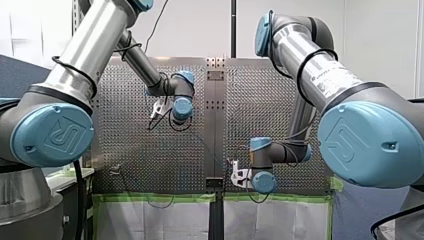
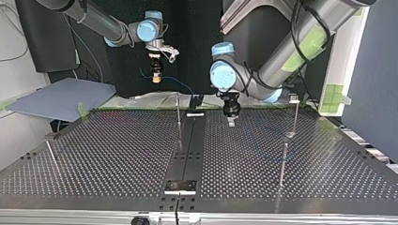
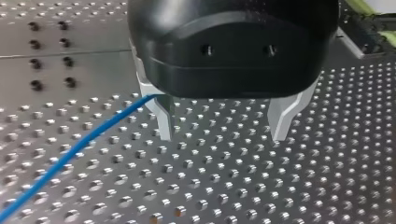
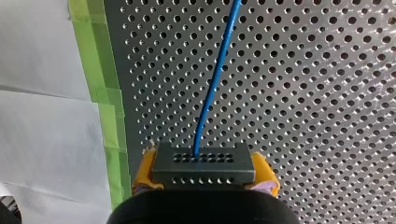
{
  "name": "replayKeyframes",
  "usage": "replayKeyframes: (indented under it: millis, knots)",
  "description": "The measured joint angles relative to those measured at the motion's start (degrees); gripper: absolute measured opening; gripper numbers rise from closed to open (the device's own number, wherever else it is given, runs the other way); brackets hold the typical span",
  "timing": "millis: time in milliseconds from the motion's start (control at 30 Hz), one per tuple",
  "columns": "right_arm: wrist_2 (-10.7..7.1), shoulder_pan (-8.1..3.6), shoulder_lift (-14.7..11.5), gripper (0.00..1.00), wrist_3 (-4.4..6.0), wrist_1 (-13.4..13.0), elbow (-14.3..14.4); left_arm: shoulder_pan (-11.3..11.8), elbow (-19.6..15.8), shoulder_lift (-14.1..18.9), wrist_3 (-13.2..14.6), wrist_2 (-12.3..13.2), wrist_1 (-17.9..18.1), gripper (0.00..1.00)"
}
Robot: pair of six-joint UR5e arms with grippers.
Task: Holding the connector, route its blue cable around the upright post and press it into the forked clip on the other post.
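Right wrist view: connector [image 4: 203, 163] is clamped in right gripper [image 4: 204, 173]; blue cable [image 4: 212, 88] is led from it over table [image 4: 327, 93]. Left wrist view: left gripper [image 3: 222, 132] is held spread apart, cable seen just beside it.

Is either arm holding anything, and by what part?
My right arm's jaws clamp the dark connector by its two ends; its blue cable runs out ahead. My left arm's jaws stand open, holding nothing.

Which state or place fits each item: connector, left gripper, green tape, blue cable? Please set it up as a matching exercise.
Things:
1. connector
2. left gripper
3. green tape
4. blue cable

States or places:
A. open, nothing between its metal fingers
B. along the perforated table's edge
C. held between yellow pads
D. runs out of the connector's face

Pairs: 1-C, 2-A, 3-B, 4-D
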Motion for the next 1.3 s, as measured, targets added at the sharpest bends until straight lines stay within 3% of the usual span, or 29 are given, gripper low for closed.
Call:
replayKeyframes:
  millis: [533,1067,1300]
  knots:
    - [-0.21,0.08,0.00,0.00,-0.08,-0.01,-0.02,-1.29,-0.53,-6.94,-1.66,1.27,3.78,1.00]
    - [-1.05,0.13,0.01,0.00,-0.08,-0.23,0.00,-1.83,-0.43,-8.03,-3.26,1.49,4.88,1.00]
    - [-1.52,0.11,0.01,0.00,-0.08,-0.53,0.00,-3.28,1.48,-11.34,-3.41,1.36,4.49,1.00]
